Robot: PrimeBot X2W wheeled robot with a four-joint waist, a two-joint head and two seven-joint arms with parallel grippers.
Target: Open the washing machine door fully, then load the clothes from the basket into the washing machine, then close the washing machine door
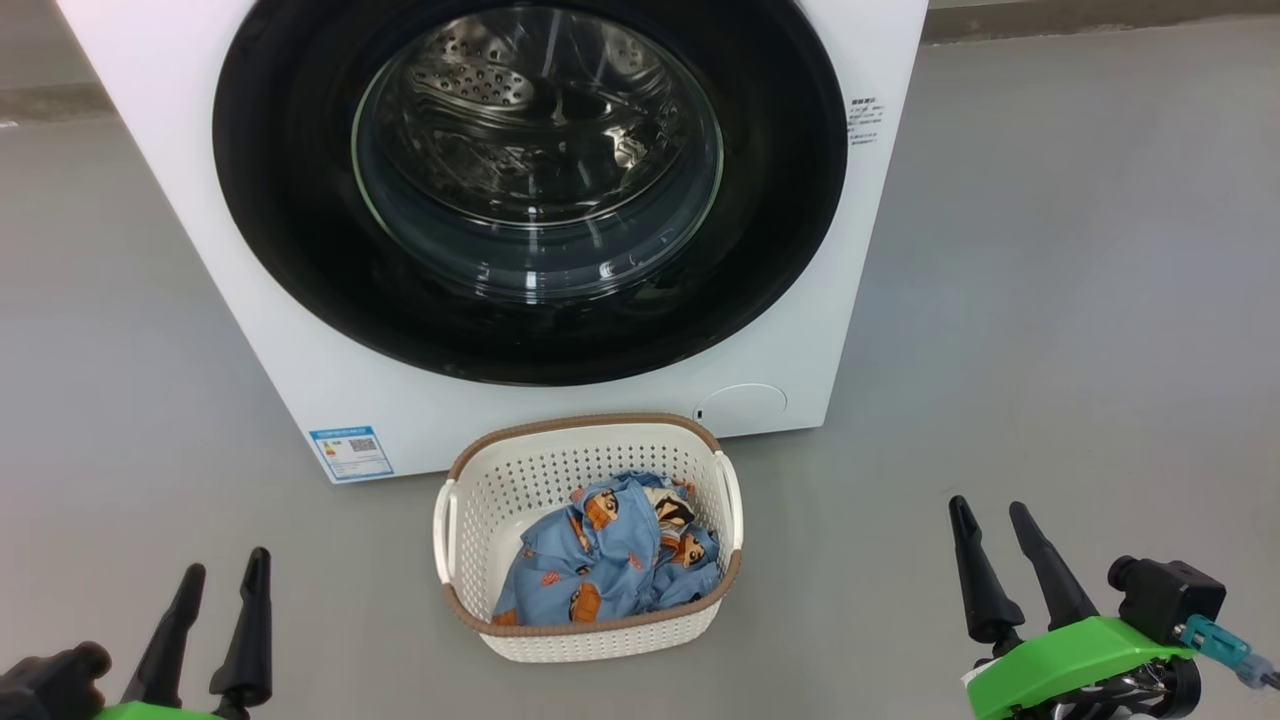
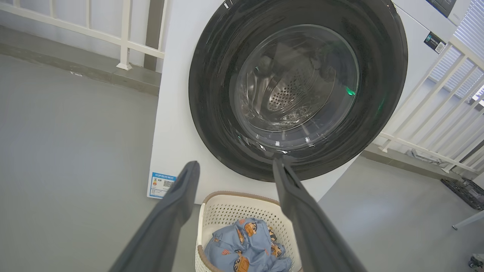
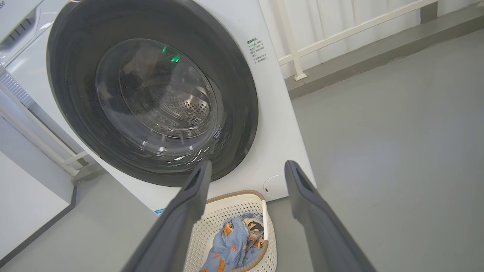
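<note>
The white washing machine (image 1: 300, 380) stands ahead with its round black-rimmed door (image 1: 300, 200) shut flat against the front; the steel drum shows through the glass. Just in front of it on the floor sits the cream basket (image 1: 590, 640) holding the light blue printed clothes (image 1: 600, 570). My left gripper (image 1: 225, 570) is open at the lower left, well left of the basket. My right gripper (image 1: 990, 515) is open at the lower right, well right of it. Both are empty. The wrist views show the door (image 2: 211, 113) (image 3: 242, 98), basket (image 2: 234, 207) (image 3: 227, 215) and clothes (image 2: 242, 245) (image 3: 230, 245) beyond the open left gripper (image 2: 236, 166) and right gripper (image 3: 247, 168).
Grey floor (image 1: 1050, 300) spreads on both sides of the machine. A white railing (image 2: 124, 41) (image 3: 340, 34) runs behind it along a raised kerb. A blue label (image 1: 350, 452) and a round flap (image 1: 740, 410) sit low on the machine's front.
</note>
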